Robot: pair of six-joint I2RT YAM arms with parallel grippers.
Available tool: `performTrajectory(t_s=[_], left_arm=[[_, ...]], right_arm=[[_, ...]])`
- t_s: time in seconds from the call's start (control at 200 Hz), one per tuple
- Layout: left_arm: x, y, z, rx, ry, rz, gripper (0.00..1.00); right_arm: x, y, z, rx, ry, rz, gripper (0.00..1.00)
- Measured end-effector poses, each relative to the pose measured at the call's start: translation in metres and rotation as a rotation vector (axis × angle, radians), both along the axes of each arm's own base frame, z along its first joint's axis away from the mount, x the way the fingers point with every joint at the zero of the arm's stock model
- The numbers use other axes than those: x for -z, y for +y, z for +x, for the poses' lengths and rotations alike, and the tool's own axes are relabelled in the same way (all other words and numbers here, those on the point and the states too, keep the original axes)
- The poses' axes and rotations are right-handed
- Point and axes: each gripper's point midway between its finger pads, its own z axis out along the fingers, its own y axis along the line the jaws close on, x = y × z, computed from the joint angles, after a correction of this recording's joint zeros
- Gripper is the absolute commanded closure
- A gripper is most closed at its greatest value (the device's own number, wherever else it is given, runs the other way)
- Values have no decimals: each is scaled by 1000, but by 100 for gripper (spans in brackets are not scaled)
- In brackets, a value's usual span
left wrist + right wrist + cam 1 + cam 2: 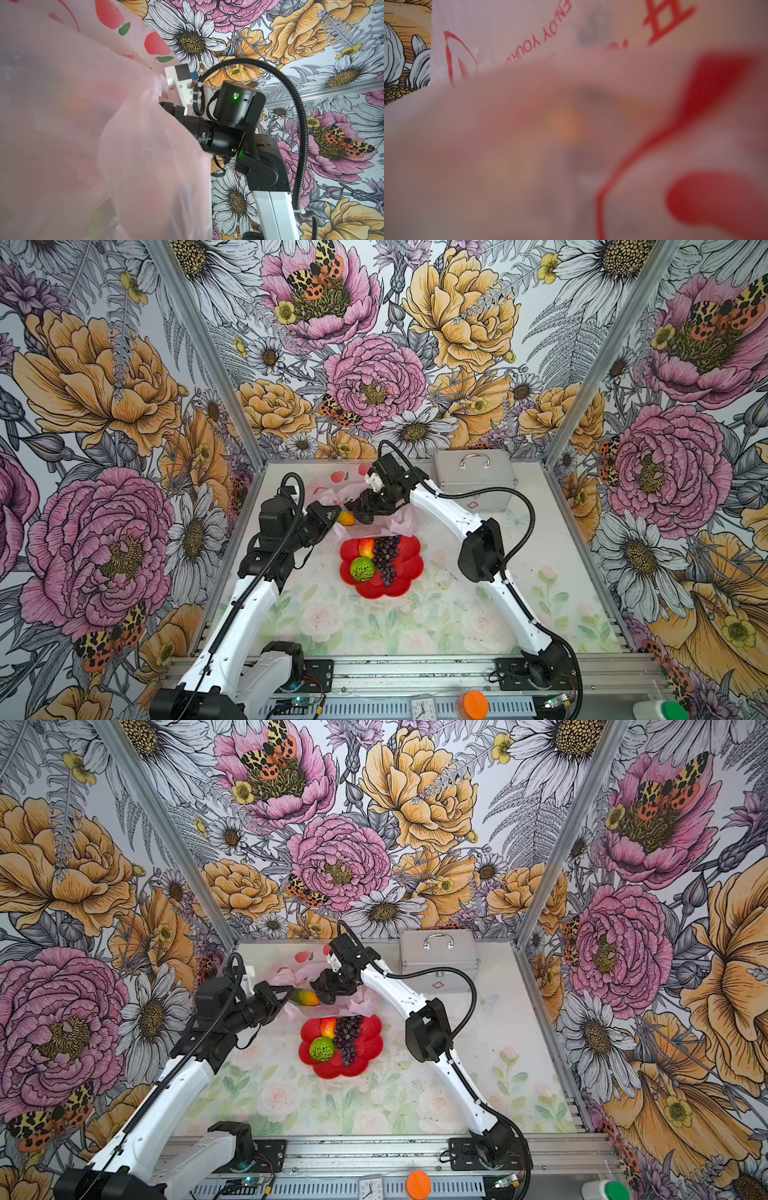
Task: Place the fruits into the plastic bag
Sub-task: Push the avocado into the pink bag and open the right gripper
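Observation:
The pale-pink plastic bag lies crumpled at the back of the table, and it fills most of the right wrist view and about half of the left. My left gripper is shut at the bag's near edge and seems to pinch it. A green-orange elongated fruit sits at the bag's mouth between the two grippers. My right gripper is at the fruit's orange end, with its jaws hidden. In both top views a red plate holds a red-orange fruit, a purple grape bunch and a bumpy green ball.
A silver metal case stands at the back right, behind the right arm. An orange lid, a small clock and a green-capped container sit on the front rail. Flowered walls close in three sides.

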Motion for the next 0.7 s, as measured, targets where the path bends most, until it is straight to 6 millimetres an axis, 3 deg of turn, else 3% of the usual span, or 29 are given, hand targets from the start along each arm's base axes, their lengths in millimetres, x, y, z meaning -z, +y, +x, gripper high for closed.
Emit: performTrajectory(t_s=[0.125,0.59,0.7], left_arm=[[0,0,0,0,0,0,100],[0,0,0,0,0,0,100],[0,0,0,0,-1,0,100]], right_arm=[[0,-3,3,7,-1,0,33],[0,-3,3,6,-2,-1,33],[5,-11,8,29,-10,-31,33]])
